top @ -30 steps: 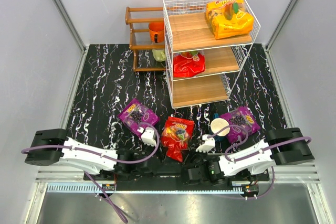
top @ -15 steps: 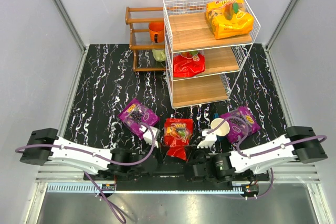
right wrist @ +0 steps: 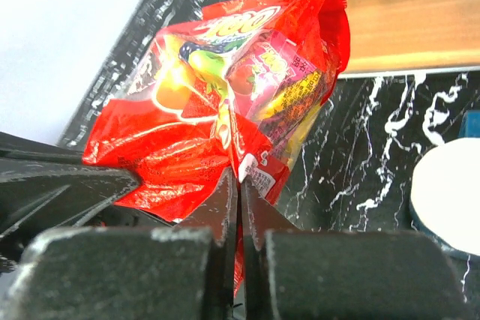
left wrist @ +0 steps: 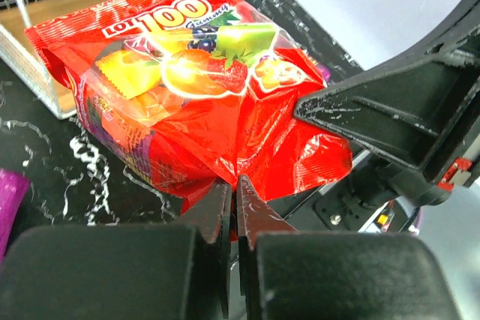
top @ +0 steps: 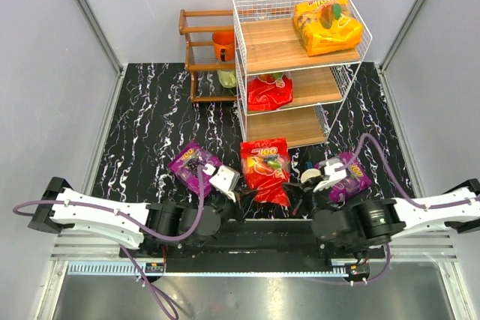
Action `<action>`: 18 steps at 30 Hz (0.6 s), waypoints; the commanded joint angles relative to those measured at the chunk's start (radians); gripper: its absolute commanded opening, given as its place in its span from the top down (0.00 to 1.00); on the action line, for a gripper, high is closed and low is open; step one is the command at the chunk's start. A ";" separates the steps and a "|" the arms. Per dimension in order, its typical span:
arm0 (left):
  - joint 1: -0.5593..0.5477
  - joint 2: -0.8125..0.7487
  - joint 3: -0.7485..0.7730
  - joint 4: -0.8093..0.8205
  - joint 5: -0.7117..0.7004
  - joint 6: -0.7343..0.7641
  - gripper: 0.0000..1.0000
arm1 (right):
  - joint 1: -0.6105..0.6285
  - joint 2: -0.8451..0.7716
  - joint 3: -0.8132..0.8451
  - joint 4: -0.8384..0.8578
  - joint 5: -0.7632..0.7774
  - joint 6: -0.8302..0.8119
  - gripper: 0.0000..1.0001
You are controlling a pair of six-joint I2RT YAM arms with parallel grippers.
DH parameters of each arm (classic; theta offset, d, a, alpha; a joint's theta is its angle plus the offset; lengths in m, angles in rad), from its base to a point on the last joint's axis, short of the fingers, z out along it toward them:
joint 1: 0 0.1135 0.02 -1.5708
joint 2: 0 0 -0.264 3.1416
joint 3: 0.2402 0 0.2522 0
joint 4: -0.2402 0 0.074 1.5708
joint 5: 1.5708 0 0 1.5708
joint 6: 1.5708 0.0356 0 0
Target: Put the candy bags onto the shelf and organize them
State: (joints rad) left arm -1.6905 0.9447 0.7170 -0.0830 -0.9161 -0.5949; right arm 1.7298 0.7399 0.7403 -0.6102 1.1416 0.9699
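Both grippers hold one red candy bag [top: 266, 168] by its lower edge, lifted just in front of the shelf's bottom tier. My left gripper [top: 243, 195] is shut on its bottom seam [left wrist: 234, 185]. My right gripper [top: 295, 197] is shut on the bag's lower corner [right wrist: 240, 179]. The white wire shelf [top: 270, 43] holds an orange-yellow bag [top: 328, 26] on the top board and a second red bag [top: 270, 92] on the middle board. The bottom board [top: 289, 129] is bare. One purple bag [top: 195, 162] lies on the table at the left, another [top: 349, 172] at the right.
A blue mug stands next to the right purple bag, partly behind my right wrist. A dark brown rack [top: 201, 50] left of the shelf holds an orange cup [top: 223, 44]. Grey walls close in the black marbled table [top: 150, 110].
Both grippers have closed in on the red bag and lifted it up and forward toward the shelf's bottom tier. Both arms have stretched out sideways.
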 commanded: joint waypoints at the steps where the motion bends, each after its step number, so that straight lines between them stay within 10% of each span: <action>1: -0.012 0.048 0.104 0.181 0.009 0.223 1.00 | -0.004 -0.109 0.085 0.021 0.179 -0.264 1.00; 18: 0.362 0.315 0.377 0.325 0.502 0.428 1.00 | -0.004 -0.240 0.297 -0.065 0.455 -0.559 1.00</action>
State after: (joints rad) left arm -1.3861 1.2434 1.0199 0.2214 -0.4576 -0.2646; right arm 1.7325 0.4648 0.9539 -0.6872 1.3357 0.5224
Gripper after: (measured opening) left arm 0.018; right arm 0.011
